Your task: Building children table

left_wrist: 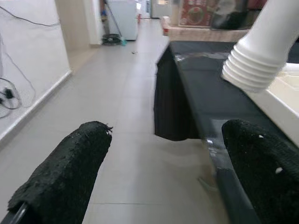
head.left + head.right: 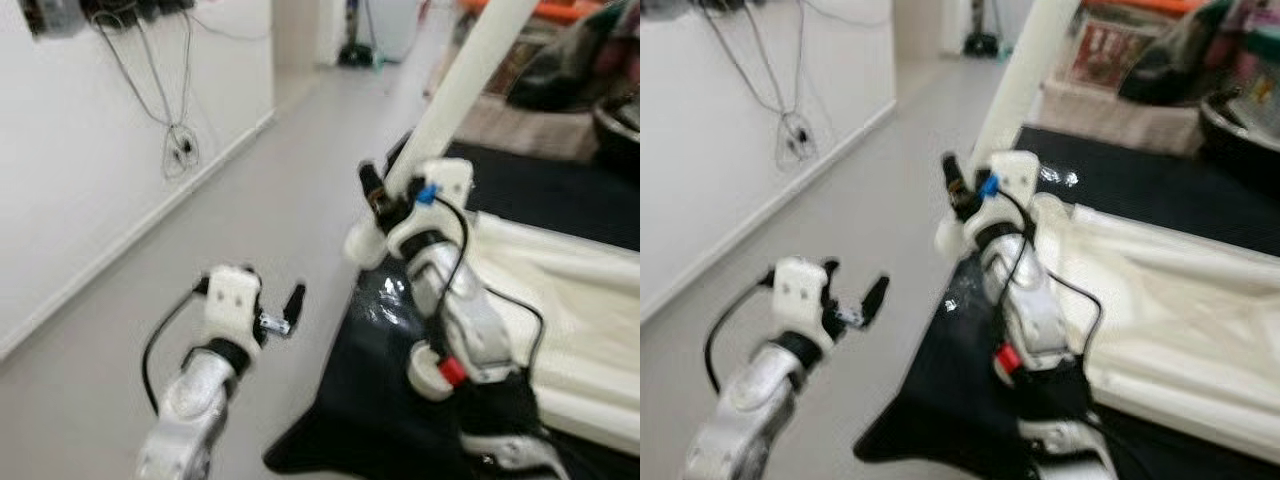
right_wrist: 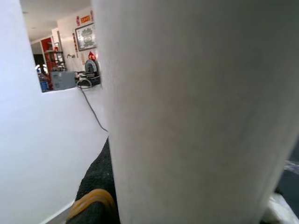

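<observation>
rt gripper (image 2: 385,200) grips table leg (image 2: 470,80), its top cut off

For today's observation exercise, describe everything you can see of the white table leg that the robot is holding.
The table leg is a long, round, plain white tube that looks like smooth plastic. It slants upward and away from the robot, its top running out of the head views. The right end effector grips it near its lower part, above the edge of the black cloth. In the left wrist view its lower end shows stacked ridges, like a screw thread, hanging over the black cloth, beside the white tabletop; whether they touch is unclear.
</observation>
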You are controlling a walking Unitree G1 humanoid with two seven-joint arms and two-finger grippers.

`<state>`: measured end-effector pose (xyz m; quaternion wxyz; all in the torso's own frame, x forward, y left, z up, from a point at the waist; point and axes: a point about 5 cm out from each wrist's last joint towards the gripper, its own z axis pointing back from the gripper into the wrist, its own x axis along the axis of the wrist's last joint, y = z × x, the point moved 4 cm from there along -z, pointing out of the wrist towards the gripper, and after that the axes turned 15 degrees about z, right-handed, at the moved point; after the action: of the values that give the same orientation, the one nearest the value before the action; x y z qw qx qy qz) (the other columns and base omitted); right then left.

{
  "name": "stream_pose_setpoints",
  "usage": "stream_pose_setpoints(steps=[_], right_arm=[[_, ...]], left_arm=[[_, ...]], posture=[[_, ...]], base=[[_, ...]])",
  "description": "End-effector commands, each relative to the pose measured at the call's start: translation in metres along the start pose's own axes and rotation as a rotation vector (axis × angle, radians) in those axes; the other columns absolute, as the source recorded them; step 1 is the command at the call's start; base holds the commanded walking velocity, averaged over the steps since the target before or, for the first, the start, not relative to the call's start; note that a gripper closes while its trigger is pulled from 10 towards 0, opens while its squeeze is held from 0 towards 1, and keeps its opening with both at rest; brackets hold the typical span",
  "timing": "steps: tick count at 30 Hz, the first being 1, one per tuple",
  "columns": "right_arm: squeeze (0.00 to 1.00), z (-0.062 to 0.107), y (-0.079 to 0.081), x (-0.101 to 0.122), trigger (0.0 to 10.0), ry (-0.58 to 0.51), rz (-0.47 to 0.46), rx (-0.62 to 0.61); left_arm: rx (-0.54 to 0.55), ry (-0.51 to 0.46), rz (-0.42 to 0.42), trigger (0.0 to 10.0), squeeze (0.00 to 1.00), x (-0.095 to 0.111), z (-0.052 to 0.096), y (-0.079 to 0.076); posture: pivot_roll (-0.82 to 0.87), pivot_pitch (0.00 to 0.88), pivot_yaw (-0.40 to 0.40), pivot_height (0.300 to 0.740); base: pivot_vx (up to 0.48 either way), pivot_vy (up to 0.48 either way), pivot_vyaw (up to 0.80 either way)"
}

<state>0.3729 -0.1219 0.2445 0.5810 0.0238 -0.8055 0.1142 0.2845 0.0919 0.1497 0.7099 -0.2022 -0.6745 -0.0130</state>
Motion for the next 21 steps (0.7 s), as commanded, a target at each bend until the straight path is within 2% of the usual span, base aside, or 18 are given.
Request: stream_pose_setpoints(steps=[1,3,5,11,21], right_arm=[[0.0,-0.003,-0.003,0.006,10.0,-0.027,-0.023,0.008],[0.0,-0.009,-0.006,0.011,10.0,-0.051,-0.008,0.1],[0.0,-0.011,-0.009,0.012,10.0,-0.056,0.008,0.122],[0.0,-0.012,-0.015,0.01,10.0,-0.046,0.029,0.104],[0.0,-0.008,-0.008,0.005,10.0,-0.038,0.009,0.113]], left_arm=[[-0.01,0.009,0.004,10.0,0.0,-0.001,0.001,-0.002],[-0.027,0.02,-0.006,10.0,0.0,-0.005,0.007,-0.004],[-0.018,0.02,-0.015,10.0,0.0,-0.005,0.009,-0.003],[0.012,0.013,-0.033,10.0,0.0,-0.005,0.011,0.003],[0.0,0.03,-0.065,10.0,0.0,-0.008,0.01,0.002]], posture=[[0.05,0.025,-0.079,0.74],[0.05,0.038,-0.087,0.74],[0.05,0.041,-0.089,0.74],[0.05,0.052,-0.091,0.74],[0.05,0.054,-0.086,0.74]], base=[[0.0,0.0,0.0],[0.0,0.0,0.0],[0.0,0.0,0.0],[0.0,0.0,0.0],[0.0,-0.465,0.0]])
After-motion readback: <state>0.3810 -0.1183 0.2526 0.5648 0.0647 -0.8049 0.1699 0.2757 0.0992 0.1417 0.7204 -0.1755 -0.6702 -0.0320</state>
